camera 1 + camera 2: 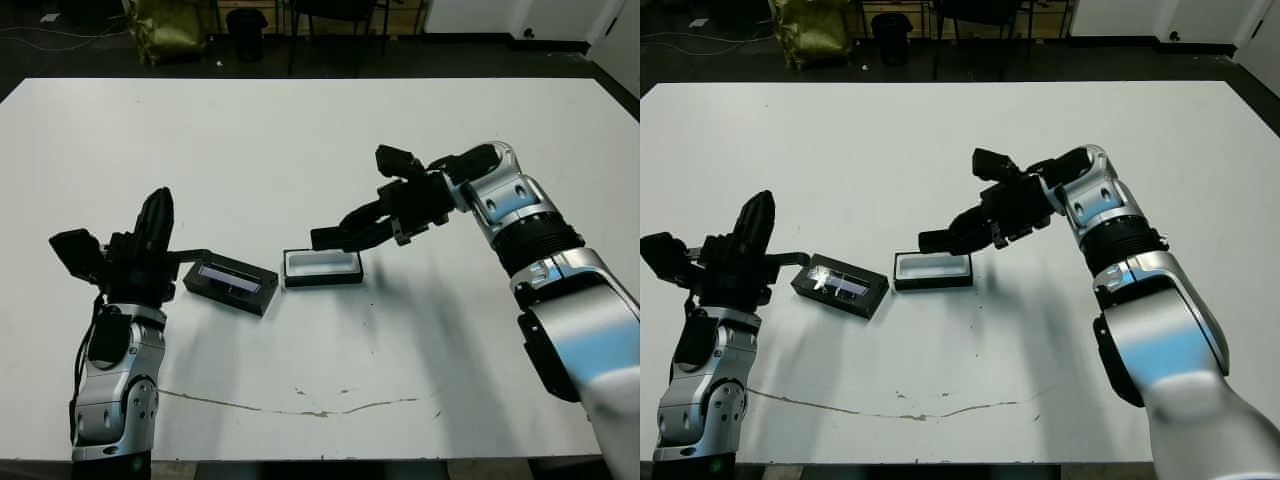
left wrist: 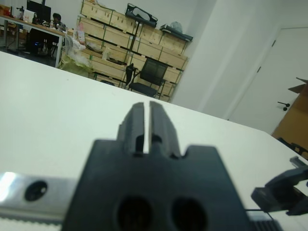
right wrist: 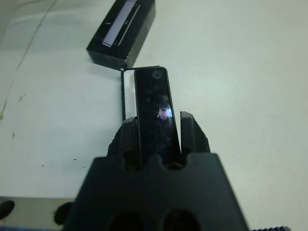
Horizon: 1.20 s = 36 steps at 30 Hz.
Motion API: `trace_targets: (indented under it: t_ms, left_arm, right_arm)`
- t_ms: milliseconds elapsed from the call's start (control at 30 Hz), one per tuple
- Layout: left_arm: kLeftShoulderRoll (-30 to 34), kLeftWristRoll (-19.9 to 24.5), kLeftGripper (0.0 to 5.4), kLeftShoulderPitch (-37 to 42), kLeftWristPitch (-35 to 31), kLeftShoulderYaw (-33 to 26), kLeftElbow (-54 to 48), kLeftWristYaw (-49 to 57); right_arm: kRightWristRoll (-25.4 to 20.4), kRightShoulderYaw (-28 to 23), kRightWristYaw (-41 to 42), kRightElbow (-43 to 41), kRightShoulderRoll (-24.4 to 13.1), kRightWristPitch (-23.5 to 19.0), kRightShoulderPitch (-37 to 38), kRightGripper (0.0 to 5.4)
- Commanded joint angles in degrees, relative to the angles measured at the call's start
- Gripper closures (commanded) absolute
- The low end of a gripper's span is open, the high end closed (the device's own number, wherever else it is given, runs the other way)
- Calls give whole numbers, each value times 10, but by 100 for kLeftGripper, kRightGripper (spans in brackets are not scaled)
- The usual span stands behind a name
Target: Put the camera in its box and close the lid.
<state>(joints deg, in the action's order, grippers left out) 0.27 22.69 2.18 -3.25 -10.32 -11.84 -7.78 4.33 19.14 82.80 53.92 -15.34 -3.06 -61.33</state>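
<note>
We see the right gripper (image 3: 158,126) pinching the camera (image 3: 155,108) between its two black fingers, one finger on each long side. The camera sticks out forward past the fingertips, and its glossy face shows a small reflection. In the head views the right arm reaches from the right side toward the middle of the table (image 1: 300,140), and the camera hangs just above the box (image 1: 323,267), over its middle and right part, a little tilted. We cannot tell whether the camera already touches the rim of the box.

The box stands open on the table, near the middle, with its white lining visible. Just beside it, on the robot's left, lies the lid (image 1: 231,282) with its shiny bluish strip facing up. One corner of the lid is very near the left end of the box; whether they touch, we cannot tell.

The left gripper (image 1: 155,222) stands at the left of the table, pointing upward and away from the robot, well above the table top. In the left wrist view its fingers (image 2: 136,126) are pressed almost together, only a thin slit is between them, and they hold nothing. This gripper is near the left end of the lid, and is apart from it.
</note>
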Motion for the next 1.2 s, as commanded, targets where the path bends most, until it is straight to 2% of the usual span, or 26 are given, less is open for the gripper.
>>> trace_targets:
  t_ms: [33,167,367,567,700,800,900,1200]
  left_arm:
    - [4,-1,540,-2,-13,0,3,4]
    - [3,-5,540,-4,-12,2,1,5]
    - [5,-9,540,-4,-2,0,10,0]
    - [3,-8,540,-4,-2,1,8,1]
    - [3,-6,540,-2,8,0,19,-6]
    - [3,-8,540,-4,5,0,17,-4]
    - [2,-9,540,-6,2,1,14,0]
    - [1,-8,540,-8,2,0,12,2]
  right_arm:
    - [12,5,-21,-9,5,-9,1,470]
    - [19,10,-30,-22,8,-27,7,470]
    - [24,20,-30,-34,9,-21,15,470]
    - [28,30,-23,-47,9,-34,15,470]
    - [32,40,-18,-51,11,-59,10,470]
    - [32,42,-18,-53,11,-39,12,470]
    - [40,51,-15,-51,13,-51,7,470]
    - [49,62,-18,-56,11,-42,7,470]
